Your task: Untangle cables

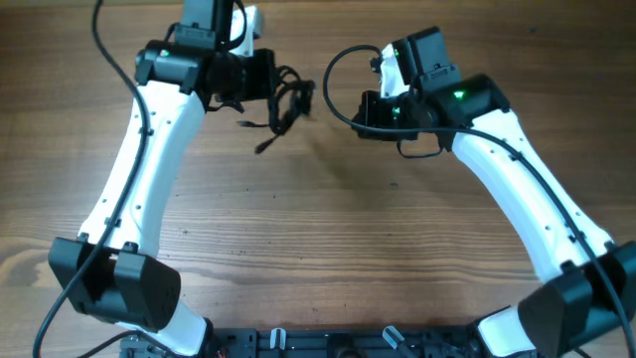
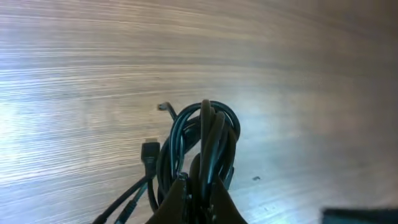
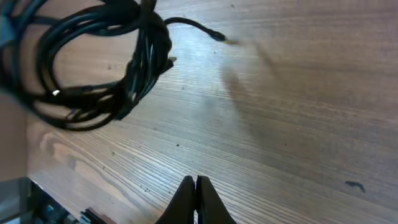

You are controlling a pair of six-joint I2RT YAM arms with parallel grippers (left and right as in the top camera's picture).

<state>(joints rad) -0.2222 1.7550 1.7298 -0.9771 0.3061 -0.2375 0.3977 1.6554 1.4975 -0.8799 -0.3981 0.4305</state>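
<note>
The cables (image 1: 294, 101) are a tangled bunch of thin black cords held above the wooden table (image 1: 328, 229) at the back, left of centre. My left gripper (image 1: 278, 86) is shut on the bunch. In the left wrist view its fingertips (image 2: 184, 186) pinch several loops of the cables (image 2: 208, 134), and a plug end (image 2: 150, 151) hangs loose to the left. My right gripper (image 1: 362, 111) stands to the right of the bunch, apart from it. In the right wrist view it (image 3: 196, 182) is shut with nothing between its fingers, and the cables (image 3: 134, 74) hang at the upper left.
A thicker black wire (image 1: 334, 82) loops off the right arm near the bunch. Two loose cord ends (image 1: 264, 145) dangle below it. The arm bases (image 1: 328, 343) sit at the table's front edge.
</note>
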